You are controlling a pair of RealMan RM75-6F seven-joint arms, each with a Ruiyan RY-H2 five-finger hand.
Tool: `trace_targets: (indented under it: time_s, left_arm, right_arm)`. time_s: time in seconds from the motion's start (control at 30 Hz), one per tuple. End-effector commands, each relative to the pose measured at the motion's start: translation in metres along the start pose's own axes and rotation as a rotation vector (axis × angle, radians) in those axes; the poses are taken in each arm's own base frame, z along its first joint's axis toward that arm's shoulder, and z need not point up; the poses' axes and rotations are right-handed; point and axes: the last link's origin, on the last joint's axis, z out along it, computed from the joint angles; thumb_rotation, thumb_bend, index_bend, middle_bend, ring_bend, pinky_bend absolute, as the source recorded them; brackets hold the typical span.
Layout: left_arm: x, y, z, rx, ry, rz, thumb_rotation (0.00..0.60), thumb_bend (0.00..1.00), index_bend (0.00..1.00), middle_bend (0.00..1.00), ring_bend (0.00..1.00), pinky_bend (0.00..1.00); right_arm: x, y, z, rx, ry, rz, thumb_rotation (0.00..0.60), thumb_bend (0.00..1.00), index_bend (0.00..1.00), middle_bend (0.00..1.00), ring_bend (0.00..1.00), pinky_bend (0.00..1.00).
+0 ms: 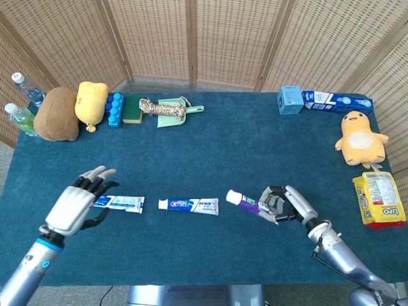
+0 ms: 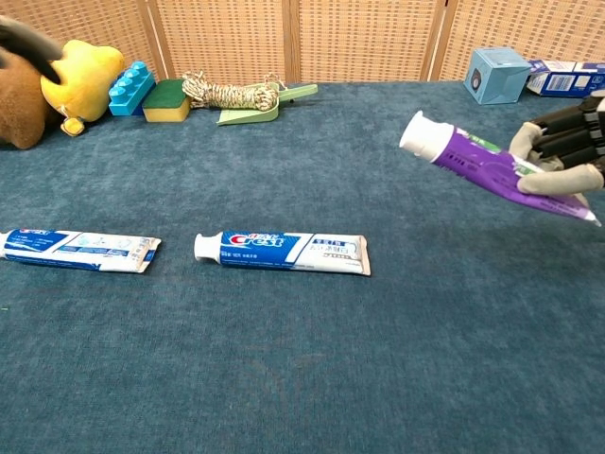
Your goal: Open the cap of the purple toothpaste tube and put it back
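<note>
Three toothpaste tubes: purple [image 1: 250, 203], Crest [image 1: 189, 204], and a blue-white one [image 1: 120, 203] left of the Crest. Two yellow plush toys [image 1: 91, 102] [image 1: 360, 138], one brown [image 1: 57, 114]. Two bottles [image 1: 20, 117] [image 1: 27, 88] beside the brown plush. Two blue boxes [image 1: 290, 99] [image 1: 338, 101].

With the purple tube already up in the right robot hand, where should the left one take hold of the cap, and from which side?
Pinch the white cap around its round sides, coming from the robot's left. The right robot hand holds the purple toothpaste tube by its flat tail, tilted off the table, so the cap points left and stands clear. The left robot hand is open and hovers over the leftmost tube.
</note>
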Motion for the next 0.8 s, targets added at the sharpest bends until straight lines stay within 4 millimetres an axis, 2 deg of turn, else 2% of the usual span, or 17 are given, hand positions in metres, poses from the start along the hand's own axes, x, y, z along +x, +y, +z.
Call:
trace_targets:
  time_s: [0.03,0.27,0.43,0.8]
  left_arm:
    - [-0.001,0.013,0.023,-0.097,-0.031,-0.03,0.6,0.36,0.25,0.14,0.08,0.14]
    - [-0.006,0.034,0.057,-0.254,-0.067,-0.019,0.6,0.36,0.25,0.11,0.05,0.14]
    - [-0.015,0.051,0.072,-0.351,-0.095,-0.008,0.6,0.34,0.25,0.08,0.02,0.12]
    - [-0.031,0.077,0.091,-0.47,-0.123,-0.005,0.6,0.34,0.22,0.04,0.0,0.11]
  right_arm:
    - [-0.005,-0.003,0.0,0.005,-0.021,-0.001,0.6,0.45,0.86,0.63,0.55,0.67]
    - [-0.017,-0.01,0.004,0.007,-0.062,0.019,0.6,0.45,0.86,0.63,0.55,0.67]
    - [-0.026,-0.014,0.01,0.005,-0.091,0.033,0.6,0.45,0.86,0.63,0.55,0.67]
    - [-0.04,-0.023,0.017,0.012,-0.151,0.065,0.6,0.45,0.86,0.63,0.55,0.67]
